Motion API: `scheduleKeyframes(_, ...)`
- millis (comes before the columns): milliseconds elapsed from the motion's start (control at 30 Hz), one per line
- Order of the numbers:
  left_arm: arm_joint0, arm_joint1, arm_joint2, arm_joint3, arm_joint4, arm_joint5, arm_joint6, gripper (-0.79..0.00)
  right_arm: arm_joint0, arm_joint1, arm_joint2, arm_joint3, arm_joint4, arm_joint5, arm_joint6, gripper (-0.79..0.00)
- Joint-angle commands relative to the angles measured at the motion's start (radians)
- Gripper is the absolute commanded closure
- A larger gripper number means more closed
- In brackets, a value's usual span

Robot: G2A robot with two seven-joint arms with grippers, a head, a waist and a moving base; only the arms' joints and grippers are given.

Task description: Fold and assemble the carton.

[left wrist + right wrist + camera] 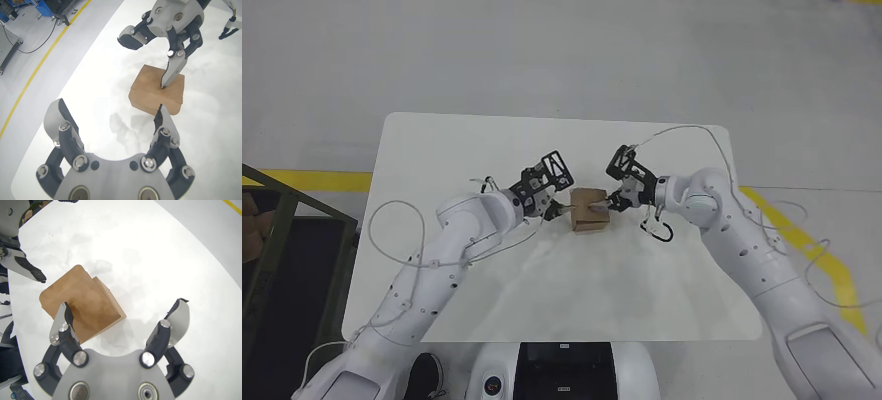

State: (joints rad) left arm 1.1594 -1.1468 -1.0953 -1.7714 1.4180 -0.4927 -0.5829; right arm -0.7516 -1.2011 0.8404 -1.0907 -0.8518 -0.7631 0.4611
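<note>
Between left gripper [111, 103] and right gripper [123, 301] (both spread): the carton [589, 210].

The carton [157, 92] is plain brown cardboard, matt, with raw cut edges. The bench [542, 290] has a smooth white top with a soft sheen. The left tool [110, 106] and right tool [123, 302] have brushed grey metal plates, shiny screw heads and black plastic links. Their pads [69, 117] are black, rough and ridged.

My top camera looks down on the table [442, 150]. My wrist cameras (much closer) face the same carton [589, 210] from 9 and 3 o'clock.
</note>
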Motion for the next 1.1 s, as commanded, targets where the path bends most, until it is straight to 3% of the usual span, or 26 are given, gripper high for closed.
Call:
scheduleKeyframes(0,-0.002,-0.001,0.004,0.007,0.001,0.000,-0.002,-0.785,0.013,-0.005,-0.011,0.020,0.007,0.005,0.023,-0.785)
scheduleKeyframes(400,-0.032,-0.012,0.054,0.021,0.011,0.011,-0.019,-0.785,0.063,-0.041,-0.077,0.032,-0.009,0.118,0.113,-0.785)
scheduleKeyframes(667,-0.082,-0.032,0.112,0.121,-0.001,0.051,-0.023,-0.785,0.059,-0.044,-0.074,0.010,-0.004,0.138,0.141,-0.785)
scheduleKeyframes(867,-0.095,-0.036,0.096,0.172,-0.013,0.083,-0.013,-0.785,0.045,-0.038,-0.055,0.000,-0.009,0.119,0.125,-0.785)
scheduleKeyframes(1067,-0.089,-0.034,0.076,0.162,-0.014,0.076,-0.010,-0.785,0.033,-0.034,-0.041,-0.014,-0.014,0.114,0.124,-0.785)
